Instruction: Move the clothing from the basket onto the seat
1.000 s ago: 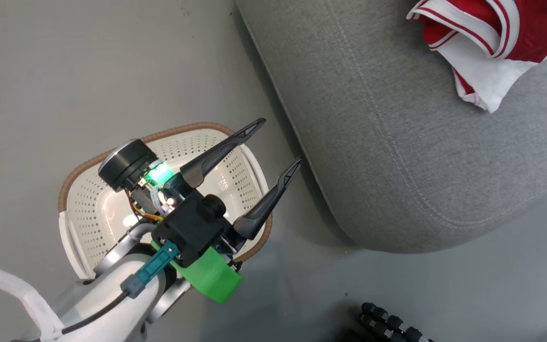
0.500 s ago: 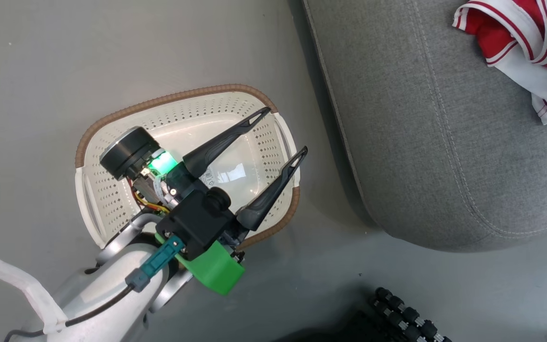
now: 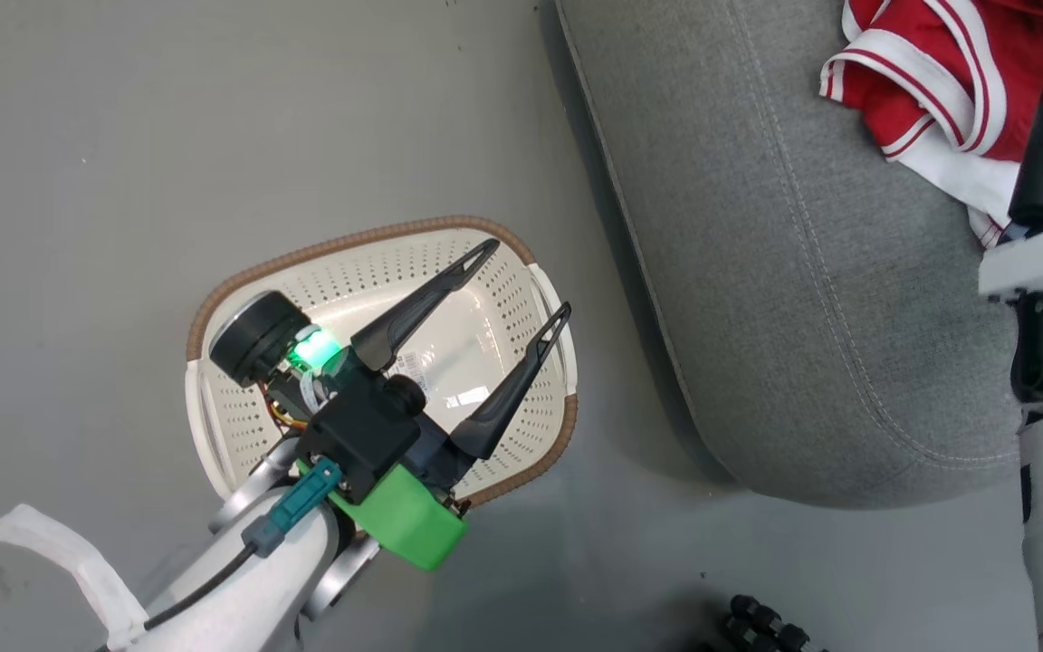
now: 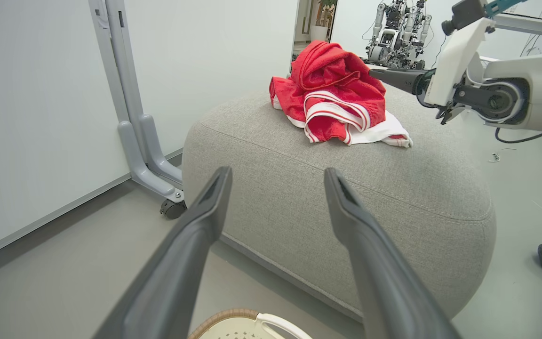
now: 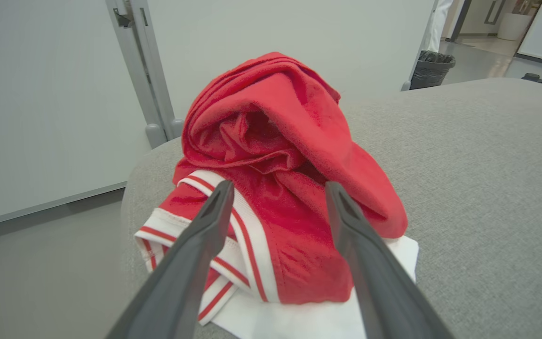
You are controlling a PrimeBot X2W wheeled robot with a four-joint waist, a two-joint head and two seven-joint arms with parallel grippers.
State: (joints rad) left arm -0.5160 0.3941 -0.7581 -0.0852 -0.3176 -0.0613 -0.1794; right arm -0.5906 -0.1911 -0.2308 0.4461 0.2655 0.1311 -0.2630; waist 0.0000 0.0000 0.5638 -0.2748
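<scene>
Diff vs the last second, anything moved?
The head view shifted, so the camera moved. The right pincer has come into that view, open, beside the clothing on the seat. Unchanged: the left pincer is open above the basket. The right pincer has opened from shut.

No text can be read. A small white sticker (image 3: 413, 365) on the base of the basket (image 3: 354, 244) — left of centre in the head view — carries dark print and what look like small symbols, too small and blurred to make out as letters or numbers.
</scene>
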